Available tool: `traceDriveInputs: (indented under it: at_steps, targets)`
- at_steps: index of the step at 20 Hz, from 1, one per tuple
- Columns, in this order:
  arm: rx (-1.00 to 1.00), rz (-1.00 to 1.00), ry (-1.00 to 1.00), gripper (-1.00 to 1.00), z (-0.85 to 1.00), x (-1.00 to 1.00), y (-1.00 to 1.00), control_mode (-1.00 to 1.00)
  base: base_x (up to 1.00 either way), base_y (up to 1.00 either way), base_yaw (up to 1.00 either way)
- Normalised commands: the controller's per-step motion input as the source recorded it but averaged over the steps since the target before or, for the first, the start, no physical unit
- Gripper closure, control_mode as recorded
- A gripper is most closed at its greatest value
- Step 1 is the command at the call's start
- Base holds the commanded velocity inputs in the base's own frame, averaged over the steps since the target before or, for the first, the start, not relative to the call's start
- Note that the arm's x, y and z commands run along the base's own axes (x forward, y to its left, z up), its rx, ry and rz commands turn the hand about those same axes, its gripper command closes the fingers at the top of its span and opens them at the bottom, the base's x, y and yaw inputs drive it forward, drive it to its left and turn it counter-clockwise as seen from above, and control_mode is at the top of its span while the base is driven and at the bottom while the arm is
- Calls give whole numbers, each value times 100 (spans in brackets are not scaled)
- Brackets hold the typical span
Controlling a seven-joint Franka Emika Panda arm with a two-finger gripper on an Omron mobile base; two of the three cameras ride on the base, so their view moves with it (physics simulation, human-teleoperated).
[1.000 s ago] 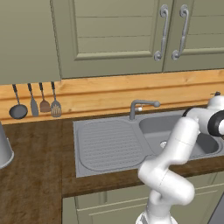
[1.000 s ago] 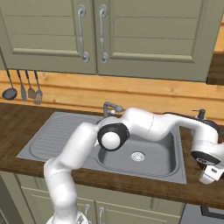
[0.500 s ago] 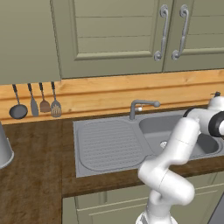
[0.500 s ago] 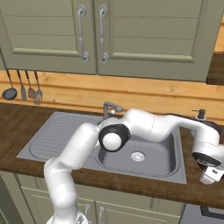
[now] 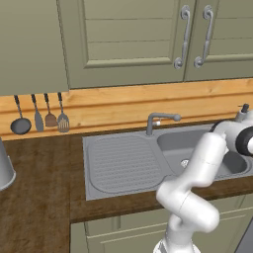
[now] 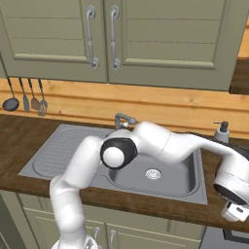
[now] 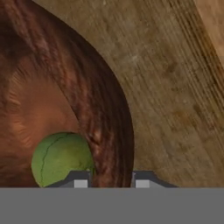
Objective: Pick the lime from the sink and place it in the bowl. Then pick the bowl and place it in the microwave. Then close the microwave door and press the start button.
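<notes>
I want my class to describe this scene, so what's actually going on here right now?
The robot arm reaches past the right of the sink, over the wooden counter. The lime lies inside the brown bowl, so that step looks done. The gripper straddles the bowl's rim, one finger inside and one outside, apparently pinching it, ready to lift.

Even, shadowless light; soft rendering.

The dark wooden table (image 5: 44, 197) is carrying the grey sink (image 5: 118, 163) set into it — a soap dispenser (image 6: 221, 131) is standing behind the sink's right end, a grey pot (image 5: 5, 170) sitting far left of the sink.
</notes>
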Motion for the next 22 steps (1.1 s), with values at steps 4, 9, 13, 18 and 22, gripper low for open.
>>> traceDriveInputs:
  at_steps: [4, 9, 13, 18, 22]
  targets:
    - [-3, 0, -17, 100, 72, -89, 40, -100, 0, 0, 0]
    - [-6, 0, -7, 100, 78, -54, 67, -100, 0, 0, 0]
    - [-7, 0, 0, 100, 65, -38, 86, -100, 0, 0, 0]
    - [-4, 0, 1, 100, 43, -15, 78, -100, 0, 0, 0]
    - [-1, 3, 9, 100, 2, 0, 53, -100, 0, 0, 0]
